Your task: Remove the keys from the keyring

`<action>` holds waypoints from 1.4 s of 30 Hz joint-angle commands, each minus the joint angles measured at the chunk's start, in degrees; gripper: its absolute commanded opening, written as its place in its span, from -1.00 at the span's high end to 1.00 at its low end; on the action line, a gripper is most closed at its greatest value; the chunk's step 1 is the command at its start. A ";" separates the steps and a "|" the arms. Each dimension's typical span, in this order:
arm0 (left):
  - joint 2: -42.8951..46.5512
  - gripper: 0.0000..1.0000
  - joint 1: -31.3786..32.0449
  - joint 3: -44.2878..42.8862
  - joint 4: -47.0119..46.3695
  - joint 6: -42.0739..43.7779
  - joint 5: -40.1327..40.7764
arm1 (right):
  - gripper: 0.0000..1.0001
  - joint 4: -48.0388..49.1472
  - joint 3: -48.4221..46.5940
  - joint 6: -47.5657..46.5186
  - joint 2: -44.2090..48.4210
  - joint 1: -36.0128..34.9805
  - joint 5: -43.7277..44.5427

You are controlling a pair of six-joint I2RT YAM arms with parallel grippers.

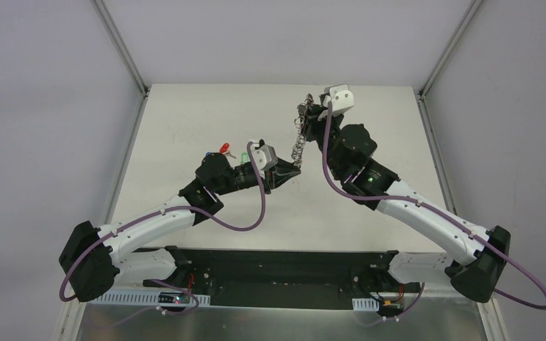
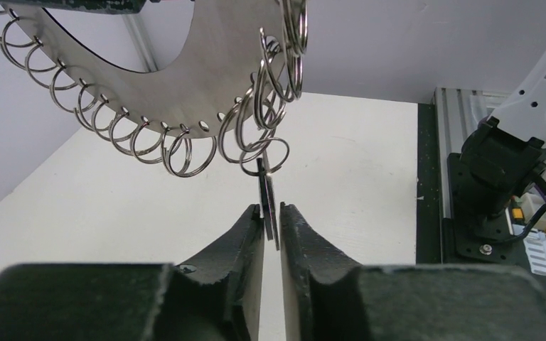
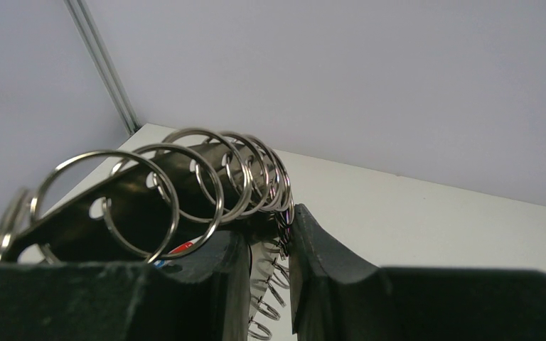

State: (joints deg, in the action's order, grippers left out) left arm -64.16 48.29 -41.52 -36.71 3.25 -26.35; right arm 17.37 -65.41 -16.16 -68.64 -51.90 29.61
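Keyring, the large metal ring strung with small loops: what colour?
Shiny silver keyring, best in left wrist view.

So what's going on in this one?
The right pincer holds the keyring up off the table, clamped on its flat metal plate. The left pincer is still partly open around a key that hangs edge-on from one of the lower loops and is not yet free. A few loose keys with coloured tags lie on the table beside the left wrist.
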 commanded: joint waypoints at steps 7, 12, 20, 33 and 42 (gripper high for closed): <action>1.71 0.57 -0.08 -0.52 -1.35 1.24 0.60 | 1.00 4.87 -2.83 -0.54 0.89 -0.29 1.08; 1.87 0.57 -0.09 -0.56 -1.35 1.43 0.59 | 1.00 4.86 -2.70 -0.45 0.88 -0.25 1.15; 2.65 0.62 0.00 -0.43 -1.11 1.90 0.95 | 1.00 4.78 -2.38 -0.63 0.49 -0.31 1.37; 2.67 1.00 -0.02 -1.84 2.59 2.20 3.52 | 1.00 5.98 -0.90 -0.71 0.92 -0.28 3.44; 1.37 1.00 -0.12 -9.14 20.29 9.32 8.97 | -0.66 16.45 14.61 0.20 8.56 -0.12 18.31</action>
State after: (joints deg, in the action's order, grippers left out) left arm -62.89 48.29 -46.24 -22.94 8.01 -20.80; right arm 24.45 -56.05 -16.45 -65.28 -51.90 38.39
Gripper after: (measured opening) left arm 0.041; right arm 0.753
